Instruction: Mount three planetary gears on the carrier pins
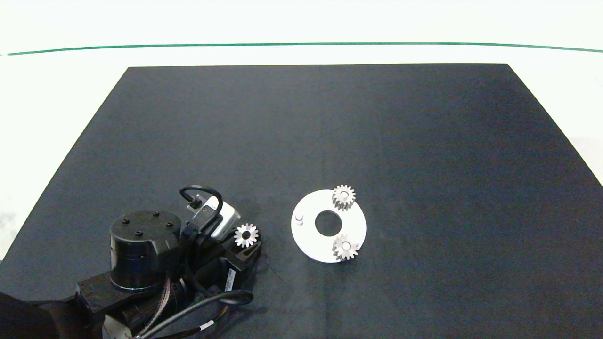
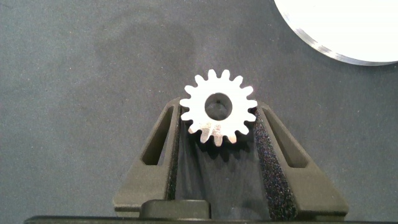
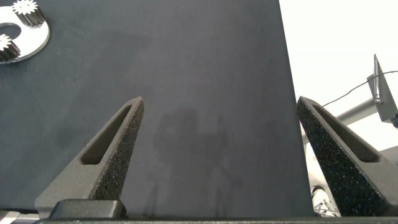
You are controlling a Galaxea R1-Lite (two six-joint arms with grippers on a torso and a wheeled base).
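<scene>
This looks like a lab or robot test bench, not a home. A plain white surface (image 1: 301, 23) carries a black mat (image 1: 330, 132) and a thin green line (image 1: 301, 44) runs across its far side. On the mat lie only machine parts: a white disc (image 1: 311, 242) with pegs and small metal gears (image 1: 344, 196). A dark robot arm (image 1: 141, 263) with exposed cables (image 1: 202, 306) reaches in.

Spotted a big dark mat (image 1: 330, 141) covering most of a white table (image 1: 56, 94). Also noticed a thin green line (image 1: 301, 44) running across the far side, plus some grey stand and cable (image 3: 373, 93) off past the mat's edge.
</scene>
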